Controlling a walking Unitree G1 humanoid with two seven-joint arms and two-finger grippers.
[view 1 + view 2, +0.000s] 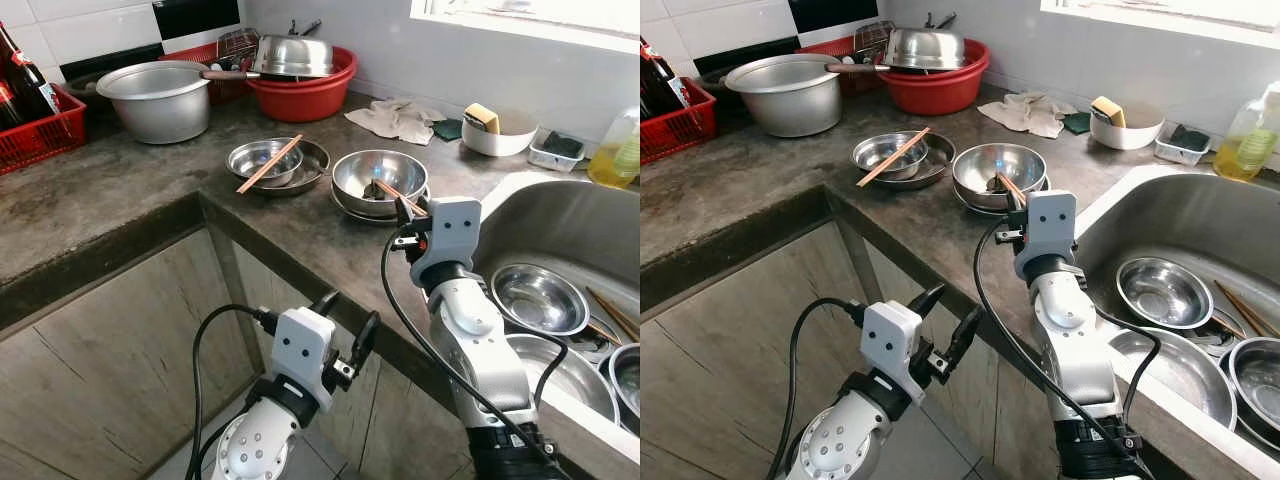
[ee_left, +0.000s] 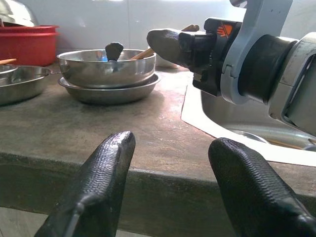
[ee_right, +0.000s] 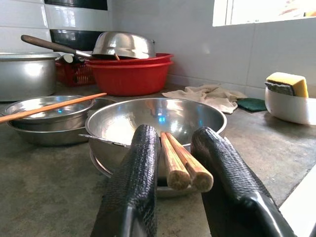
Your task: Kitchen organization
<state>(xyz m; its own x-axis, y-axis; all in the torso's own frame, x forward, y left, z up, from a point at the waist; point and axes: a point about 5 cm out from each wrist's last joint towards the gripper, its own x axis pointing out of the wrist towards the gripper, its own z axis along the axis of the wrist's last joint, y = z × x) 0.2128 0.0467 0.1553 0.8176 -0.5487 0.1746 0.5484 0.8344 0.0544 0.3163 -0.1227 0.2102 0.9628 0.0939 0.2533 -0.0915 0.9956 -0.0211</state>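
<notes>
Right gripper [image 3: 170, 173]: I am seeing its two black fingers closing narrowly on a pair of wooden chopsticks [image 3: 182, 165] — the butt ends are sitting between the pads, touching both.
Chopsticks in hand: they are reaching from the gripper over the near rim of a steel bowl [image 1: 380, 180], which is resting on a shallow steel plate on the counter.
Left gripper [image 1: 343, 322]: it is hovering low, in front of the counter's near edge and to the left of the right arm, with its fingers [image 2: 94, 192] standing wide apart and gripping nothing.
Second chopstick pair [image 1: 268, 164]: these are lying across a smaller steel bowl [image 1: 262, 157] set in another shallow dish, just left of the first bowl.
Counter [image 1: 120, 190]: dark concrete, with the bowls sitting near its inner corner.
Far left: a large aluminium pot [image 1: 160, 98] is standing beside a red crate [image 1: 40, 135] holding dark bottles.
Far centre: a red basin [image 1: 305, 92] is carrying an upturned steel pan; a crumpled cloth [image 1: 400, 120] is lying to its right.
Far right: a white dish [image 1: 500, 135] is holding a yellow sponge — a bottle of yellow liquid [image 1: 618, 150] is standing further right.
Sink [image 1: 560, 215]: steel bowls are lying in it, right of my right arm, one [image 1: 538, 298] sitting nearest the arm.
</notes>
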